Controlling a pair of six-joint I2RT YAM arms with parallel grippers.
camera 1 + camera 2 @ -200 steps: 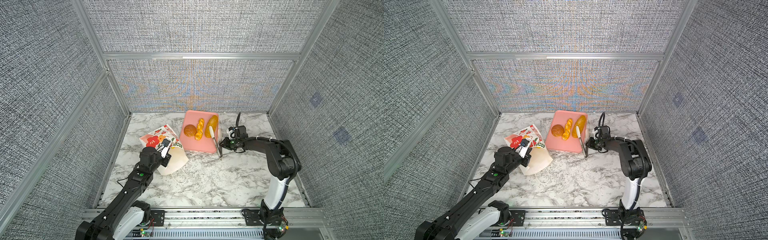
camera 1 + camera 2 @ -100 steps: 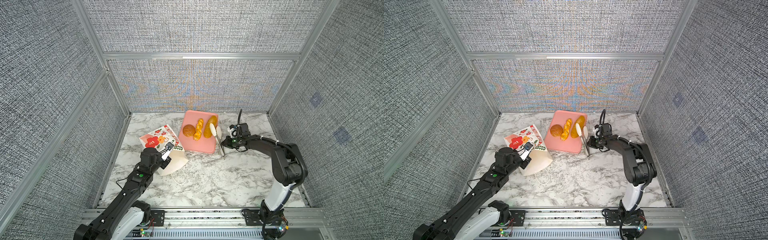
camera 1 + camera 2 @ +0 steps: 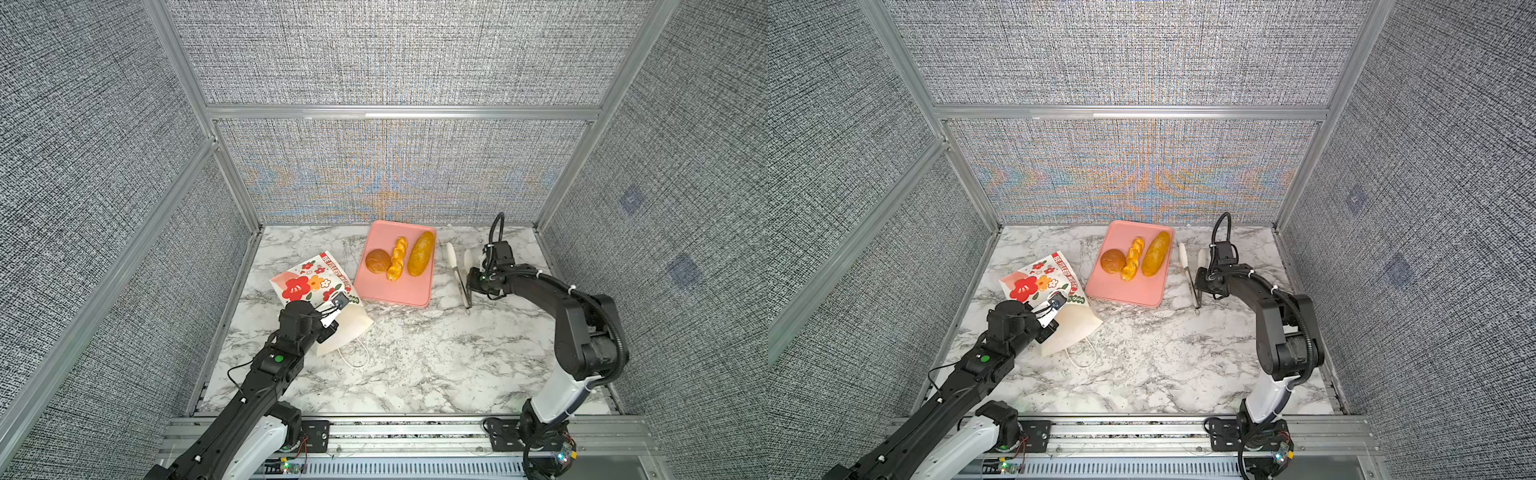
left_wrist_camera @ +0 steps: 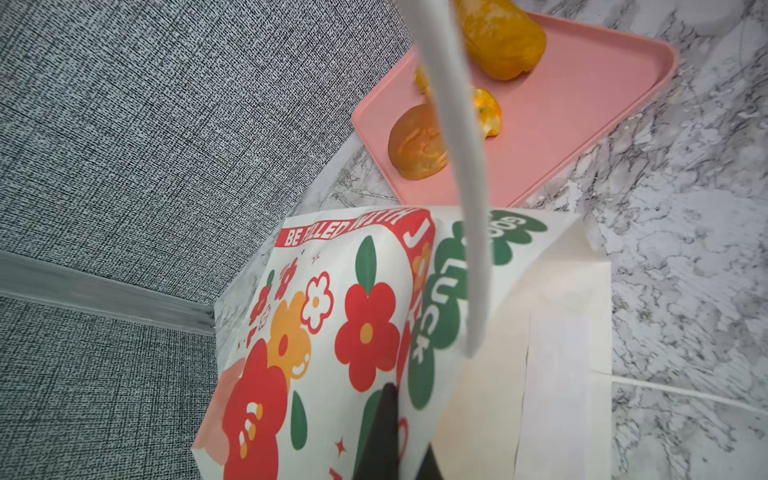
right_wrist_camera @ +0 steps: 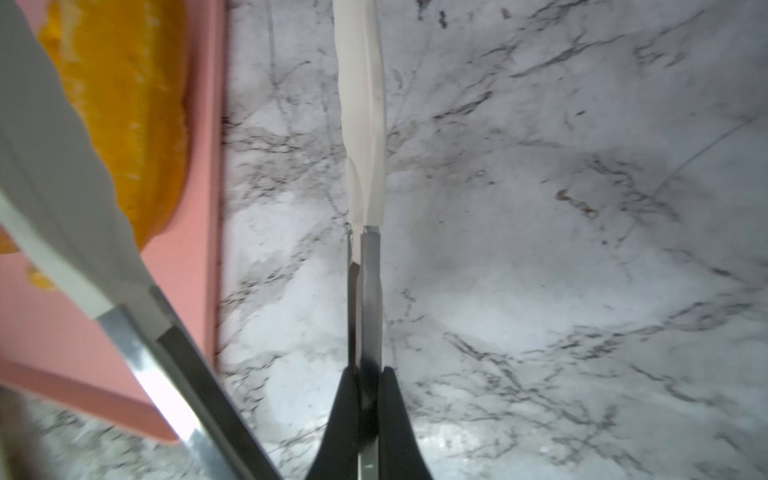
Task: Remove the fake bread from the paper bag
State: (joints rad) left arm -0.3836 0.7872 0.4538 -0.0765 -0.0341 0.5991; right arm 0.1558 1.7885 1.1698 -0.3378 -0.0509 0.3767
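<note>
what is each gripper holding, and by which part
Left gripper pinches the bag at the rim of its open mouth; right gripper clamps one metal arm of the tongs.

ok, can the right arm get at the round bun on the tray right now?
Probably not: the right pincer is shut on the tongs, and the twisted stick and long loaf lie between it and the round bun.
</note>
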